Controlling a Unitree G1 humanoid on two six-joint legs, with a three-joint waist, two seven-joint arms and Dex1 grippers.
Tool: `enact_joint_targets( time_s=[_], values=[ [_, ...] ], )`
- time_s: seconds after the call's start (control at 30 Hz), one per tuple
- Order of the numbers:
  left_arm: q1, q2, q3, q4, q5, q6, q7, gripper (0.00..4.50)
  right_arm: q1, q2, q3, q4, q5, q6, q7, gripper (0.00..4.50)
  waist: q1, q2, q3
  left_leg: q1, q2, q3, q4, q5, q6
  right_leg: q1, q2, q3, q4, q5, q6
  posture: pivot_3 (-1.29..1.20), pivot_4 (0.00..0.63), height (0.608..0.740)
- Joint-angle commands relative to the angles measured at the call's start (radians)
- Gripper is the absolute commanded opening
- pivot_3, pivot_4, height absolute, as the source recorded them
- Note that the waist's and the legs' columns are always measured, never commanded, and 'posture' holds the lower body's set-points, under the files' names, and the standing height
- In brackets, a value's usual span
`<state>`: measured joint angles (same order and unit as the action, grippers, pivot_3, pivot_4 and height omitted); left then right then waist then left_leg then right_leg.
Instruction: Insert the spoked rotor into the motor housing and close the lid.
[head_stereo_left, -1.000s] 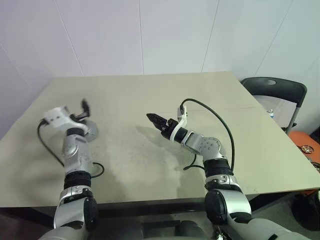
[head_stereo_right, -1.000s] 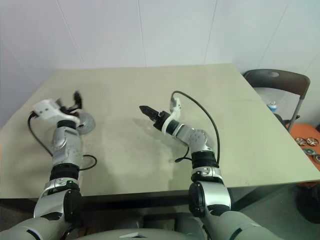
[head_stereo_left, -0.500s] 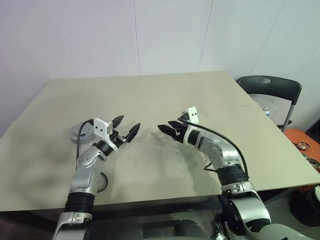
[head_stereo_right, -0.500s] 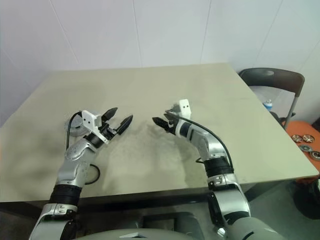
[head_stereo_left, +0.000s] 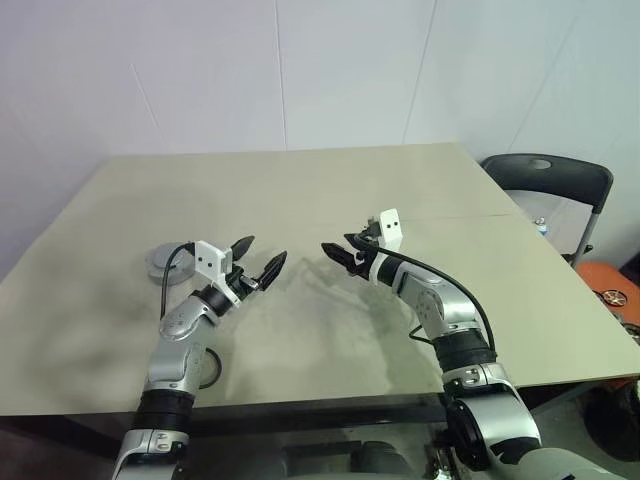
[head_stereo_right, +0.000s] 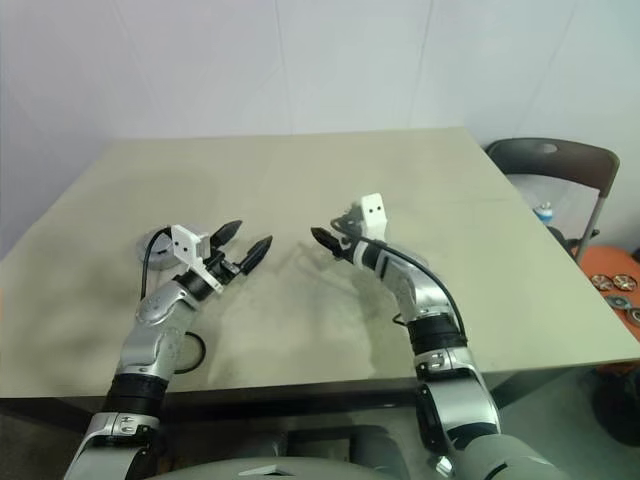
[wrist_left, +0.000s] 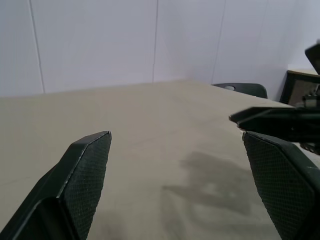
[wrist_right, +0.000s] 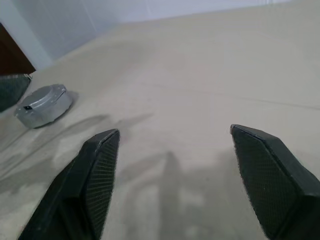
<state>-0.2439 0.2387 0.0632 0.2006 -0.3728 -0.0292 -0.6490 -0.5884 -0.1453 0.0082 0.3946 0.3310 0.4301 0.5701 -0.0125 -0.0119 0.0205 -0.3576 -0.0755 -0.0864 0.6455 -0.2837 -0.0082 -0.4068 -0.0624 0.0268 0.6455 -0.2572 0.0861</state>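
From the head view, your left gripper (head_stereo_left: 259, 260) and right gripper (head_stereo_left: 337, 250) face each other above the beige table (head_stereo_left: 330, 190), both spread and empty. In the right wrist view, the closed round silver-grey motor housing (wrist_right: 44, 104) rests on that table.
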Motion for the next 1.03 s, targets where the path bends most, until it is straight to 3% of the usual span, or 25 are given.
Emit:
enact_joint_targets(
  time_s=[0.03, 1.03],
  values=[
    [-0.01, 0.003, 0.007, -0.039, -0.011, 0.0, -0.012, 4.5, -0.003, 0.002, -0.019, -0.062, 0.019, -0.021, 0.018, 4.49, 0.002, 0.0, 0.0, 0.0, 0.0, 0.0, 0.0, 0.0, 0.0, 0.0, 0.0, 0.0, 0.0, 0.0, 0.0, 0.0, 0.0, 0.74],
    [0.036, 0.052, 0.022, -0.105, -0.045, 0.056, -0.107, 4.5, 0.045, -0.093, 0.035, -0.08, -0.068, -0.154, 0.167, 4.49, 0.001, 0.001, 0.001, 0.0, 0.0, 0.0, 0.0, 0.0, 0.0, 0.001, 0.0, 0.0, -0.001, 0.0, 0.0, 0.0, 0.0, 0.74]
  ],
)
